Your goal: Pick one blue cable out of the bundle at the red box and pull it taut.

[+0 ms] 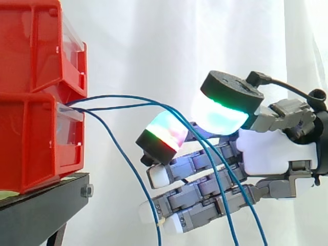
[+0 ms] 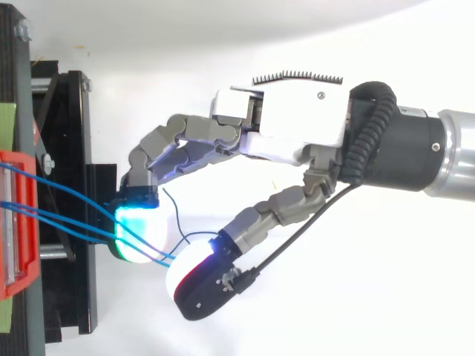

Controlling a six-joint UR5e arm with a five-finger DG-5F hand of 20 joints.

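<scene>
Several thin blue cables (image 1: 128, 96) come out of the gap between the stacked red bins (image 1: 31, 143) at the left. One of them (image 1: 130, 171) droops down on its own. Two others arc to the right and then fall between the thumb and a finger of my hand (image 1: 271, 151), which reaches in from the right. In the top view the same cables (image 2: 67, 219) run from the red box (image 2: 15, 222) across the cyan-green fingertip (image 2: 137, 230) to where it meets the white-red thumb pad (image 2: 189, 282). The two pads are still open around the cables. The cables are slack.
The red bins sit on a black stand (image 1: 41, 210) with a bolt at its corner. A white curtain hangs behind. The other fingers (image 1: 195, 202) are stretched out below the two pads, and the cable tails hang down across them.
</scene>
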